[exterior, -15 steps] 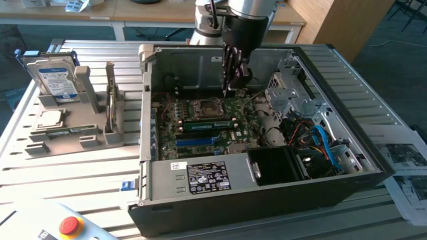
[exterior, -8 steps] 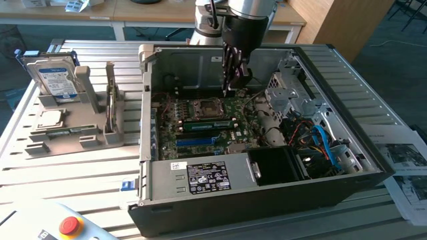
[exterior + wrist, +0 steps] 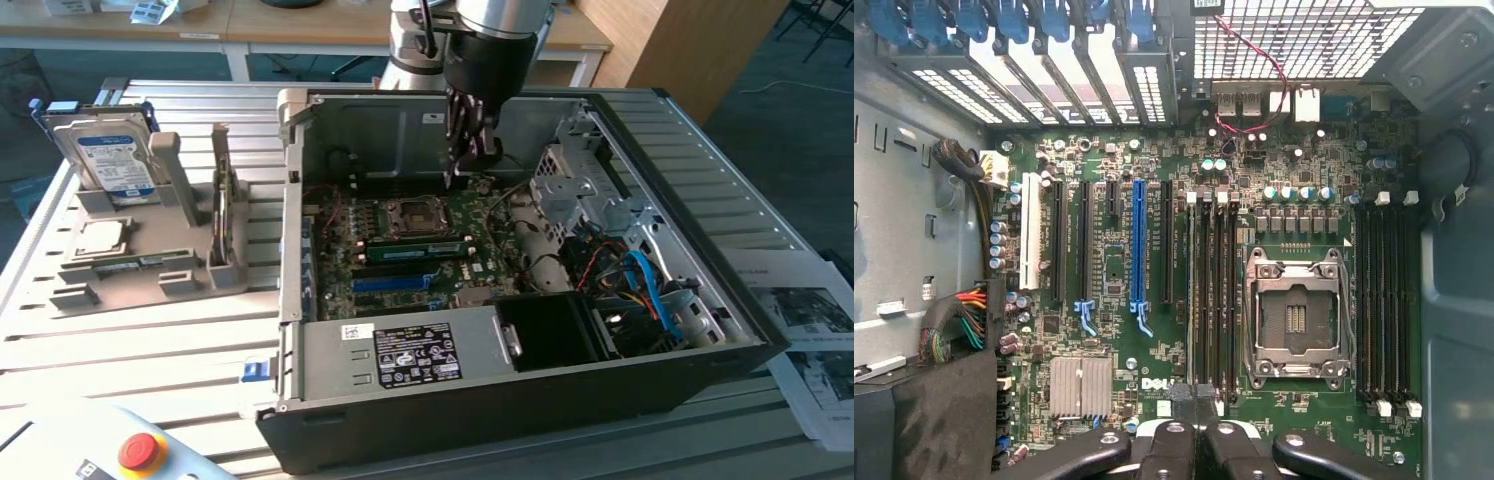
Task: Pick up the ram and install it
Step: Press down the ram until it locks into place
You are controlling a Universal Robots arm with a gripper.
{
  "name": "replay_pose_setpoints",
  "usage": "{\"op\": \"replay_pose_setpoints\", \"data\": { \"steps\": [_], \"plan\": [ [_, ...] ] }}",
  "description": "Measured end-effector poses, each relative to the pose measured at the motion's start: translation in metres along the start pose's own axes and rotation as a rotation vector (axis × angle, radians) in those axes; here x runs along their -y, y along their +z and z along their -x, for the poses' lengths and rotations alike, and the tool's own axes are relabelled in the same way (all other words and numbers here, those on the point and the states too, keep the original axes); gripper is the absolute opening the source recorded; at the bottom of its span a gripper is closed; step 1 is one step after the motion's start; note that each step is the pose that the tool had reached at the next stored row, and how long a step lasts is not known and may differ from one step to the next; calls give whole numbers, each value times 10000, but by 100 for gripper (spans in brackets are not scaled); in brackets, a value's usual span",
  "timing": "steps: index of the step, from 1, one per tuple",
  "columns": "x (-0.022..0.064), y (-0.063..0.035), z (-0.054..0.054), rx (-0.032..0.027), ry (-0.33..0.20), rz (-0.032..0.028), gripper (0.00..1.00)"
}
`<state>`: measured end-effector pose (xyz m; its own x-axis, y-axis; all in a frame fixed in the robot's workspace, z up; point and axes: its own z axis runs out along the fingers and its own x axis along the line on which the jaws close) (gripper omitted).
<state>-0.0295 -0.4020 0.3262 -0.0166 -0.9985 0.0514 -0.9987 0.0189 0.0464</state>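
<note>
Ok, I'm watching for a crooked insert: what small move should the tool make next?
Probably a slow, straight descent. The tool hangs inside the open black computer case, above the long black memory slots beside the empty silver processor socket. Whether it holds anything I cannot tell.

I've got the gripper (image 3: 470, 150) low inside the open case (image 3: 534, 390), back wall just behind it. Drive cage (image 3: 587, 185) crowds the exterior view's right, cables (image 3: 641, 285) beyond; above the motherboard (image 3: 414, 250) there's open room.
</note>
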Motion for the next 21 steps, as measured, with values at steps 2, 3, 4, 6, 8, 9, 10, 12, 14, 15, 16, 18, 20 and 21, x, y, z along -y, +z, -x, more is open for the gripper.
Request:
{"op": "replay_pose_setpoints", "data": {
  "steps": [2,3,4,6,8,9,10,12,14,15,16,18,20,21],
  "plan": [
    [0,0,0,0,0,-1,10],
    [0,0,0,0,0,0,10],
    [0,0,0,1,0,0,10],
    [0,0,0,0,0,0,10],
    [0,0,0,0,0,0,10],
    [0,0,0,1,0,0,10],
    [0,0,0,1,0,0,10],
    [0,0,0,0,0,0,10],
    [0,0,0,0,0,0,10],
    [0,0,0,0,-1,0,10],
    [0,3,0,-1,-2,0,10],
    [0,19,1,0,-2,0,10],
    [0,46,2,0,0,0,10],
    [1,63,3,-1,0,0,10]
  ]
}}
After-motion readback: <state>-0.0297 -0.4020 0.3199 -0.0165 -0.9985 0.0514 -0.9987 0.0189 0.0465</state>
